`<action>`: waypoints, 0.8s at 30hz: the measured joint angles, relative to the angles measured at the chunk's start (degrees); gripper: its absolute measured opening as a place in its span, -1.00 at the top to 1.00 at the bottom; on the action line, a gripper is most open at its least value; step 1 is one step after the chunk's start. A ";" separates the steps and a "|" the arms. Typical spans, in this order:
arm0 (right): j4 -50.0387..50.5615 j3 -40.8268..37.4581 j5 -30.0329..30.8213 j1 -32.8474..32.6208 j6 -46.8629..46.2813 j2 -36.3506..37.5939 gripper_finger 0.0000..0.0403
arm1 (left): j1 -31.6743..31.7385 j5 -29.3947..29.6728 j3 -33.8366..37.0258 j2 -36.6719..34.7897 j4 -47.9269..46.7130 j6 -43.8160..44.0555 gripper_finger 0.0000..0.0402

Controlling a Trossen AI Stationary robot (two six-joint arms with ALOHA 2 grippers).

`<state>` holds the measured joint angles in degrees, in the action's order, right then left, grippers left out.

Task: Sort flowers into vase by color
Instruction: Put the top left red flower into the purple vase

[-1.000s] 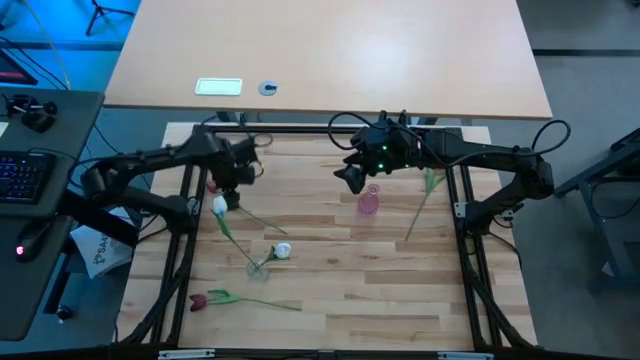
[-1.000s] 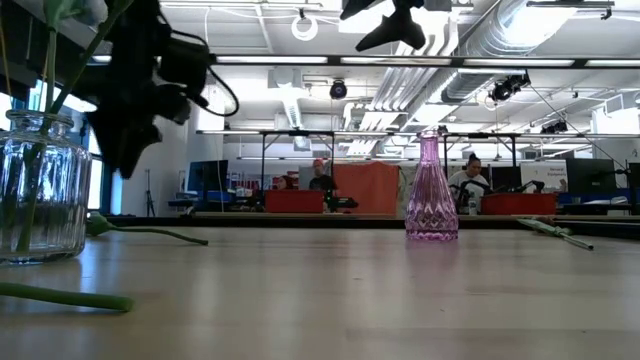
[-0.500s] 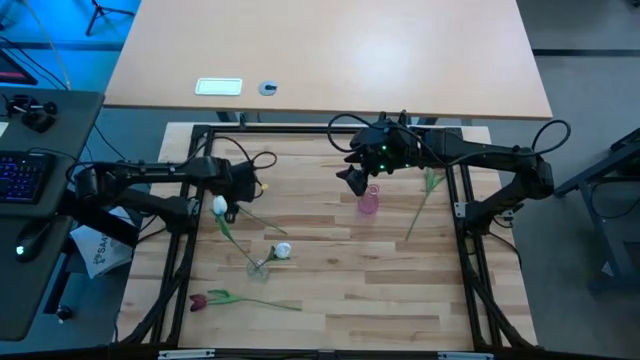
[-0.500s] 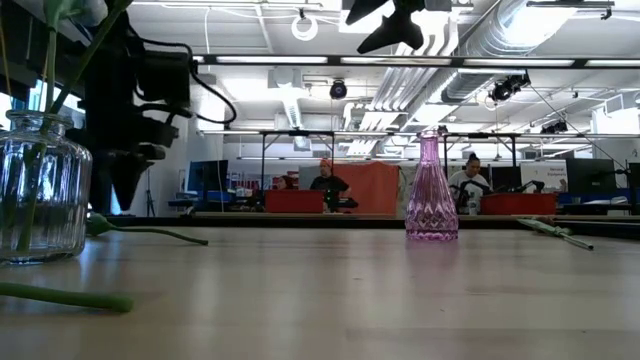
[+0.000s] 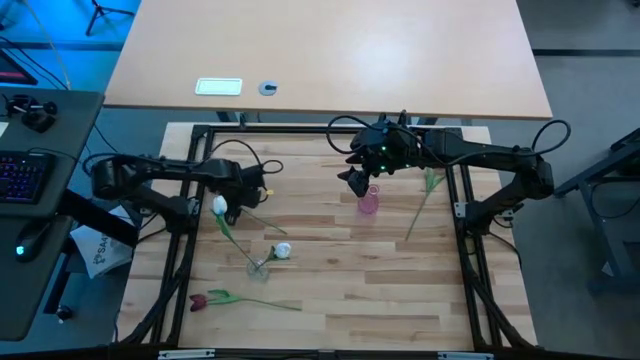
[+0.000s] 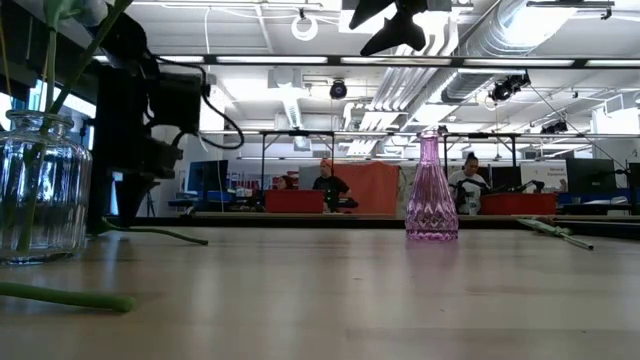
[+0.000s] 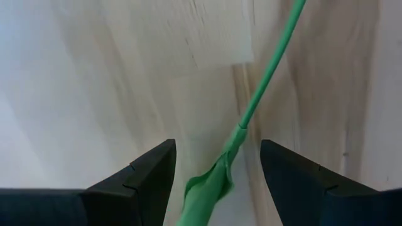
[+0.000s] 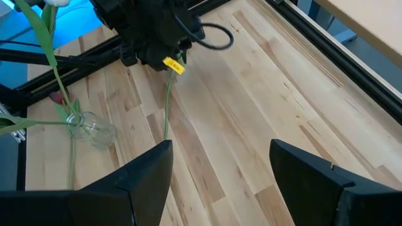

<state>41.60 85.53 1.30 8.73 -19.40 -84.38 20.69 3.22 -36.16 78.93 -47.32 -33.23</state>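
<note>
Seen from above, a white tulip (image 5: 220, 206) leans with its head near the left claw (image 5: 234, 190) and its stem running slantwise into the clear glass vase (image 5: 258, 268), which holds another white tulip (image 5: 283, 250). A dark red tulip (image 5: 198, 301) lies flat near the front edge, head to the left, stem running rightward. A fourth stem (image 5: 425, 205) lies slantwise at the right side; its head cannot be made out. The left wrist view alone shows the left claw (image 7: 217, 169) with fingers apart, straddling a green stem (image 7: 267, 75) without pinching it. The right claw (image 5: 353, 180) hangs just beside the pink vase (image 5: 369, 202), its fingers (image 8: 132, 182) spread and empty. The low view shows the pink vase (image 6: 431, 190) upright and empty, with people seated in the room behind.
</note>
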 joint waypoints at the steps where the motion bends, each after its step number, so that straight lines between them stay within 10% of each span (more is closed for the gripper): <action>1: 0.00 -0.02 0.00 0.00 0.00 0.00 -0.29 | 0.00 0.00 0.00 1.02 0.01 0.09 -0.10; 6: 0.02 -0.02 0.00 0.00 -0.02 0.00 -0.29 | -0.58 0.63 -0.33 4.42 0.31 1.47 0.09; 13: 0.22 -0.01 -0.16 0.00 -1.11 0.00 -0.29 | -0.55 -1.25 -1.18 3.67 -1.08 6.48 0.93; 24: 0.08 -0.02 -0.26 0.02 0.04 3.69 -0.29 | 7.76 8.66 -18.59 -10.70 -5.74 13.27 0.99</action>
<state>41.68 85.52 1.04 8.75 -19.36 -80.68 28.45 11.88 -54.75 68.22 -53.05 -19.96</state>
